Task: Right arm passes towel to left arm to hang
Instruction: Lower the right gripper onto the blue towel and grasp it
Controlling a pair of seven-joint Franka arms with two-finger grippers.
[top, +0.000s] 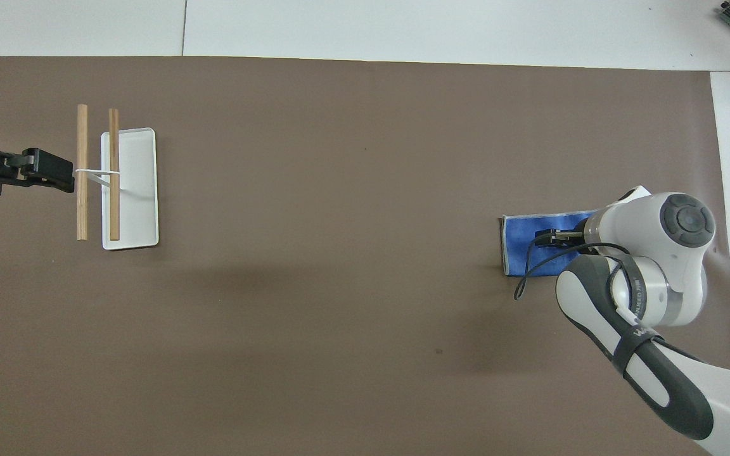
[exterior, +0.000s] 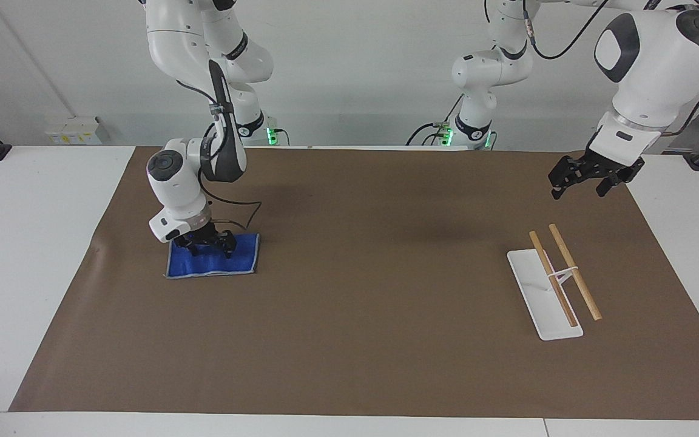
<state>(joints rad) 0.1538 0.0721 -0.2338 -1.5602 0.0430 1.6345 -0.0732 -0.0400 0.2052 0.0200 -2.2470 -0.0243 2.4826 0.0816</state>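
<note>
The blue towel lies flat on the brown mat at the right arm's end of the table; it also shows in the overhead view. My right gripper is low on the towel's middle, fingers spread and pointing down, with the tips at the cloth. The overhead view shows it over the towel, with the arm hiding part of the cloth. My left gripper hangs open and empty in the air over the mat's edge at the left arm's end, waiting; in the overhead view it is beside the rack.
A hanging rack stands at the left arm's end: a white base tray and two wooden bars on a thin white stand. The brown mat covers most of the white table.
</note>
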